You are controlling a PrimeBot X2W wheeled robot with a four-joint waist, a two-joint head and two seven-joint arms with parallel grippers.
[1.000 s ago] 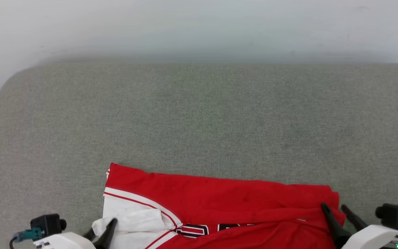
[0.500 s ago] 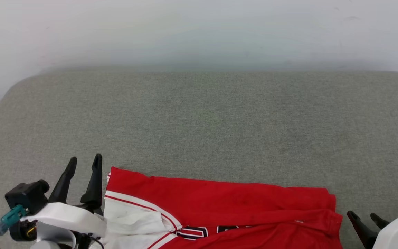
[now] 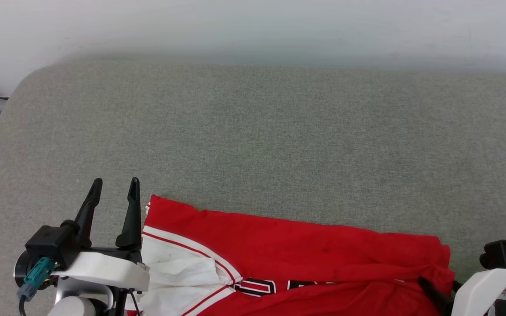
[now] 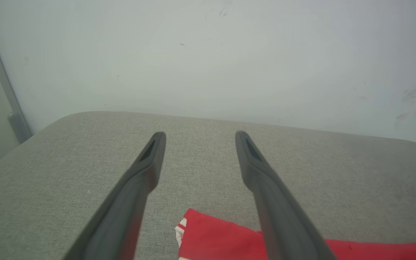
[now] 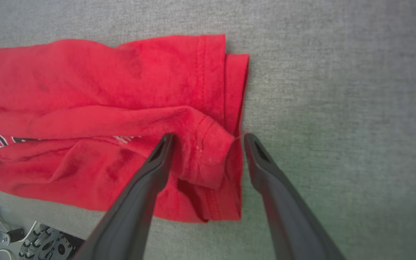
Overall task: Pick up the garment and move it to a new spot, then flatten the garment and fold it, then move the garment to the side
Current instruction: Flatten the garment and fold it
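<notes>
The left gripper [image 3: 115,182] hovers wide open and empty over the grey bench [image 3: 253,131], just beside the white-sleeved left end of the red shirt [image 3: 288,250]. The shirt lies folded lengthways along the bench's near edge. The right gripper [image 5: 208,139], jaws spread wide, straddles the shirt's right hem corner without clamping it.
</notes>
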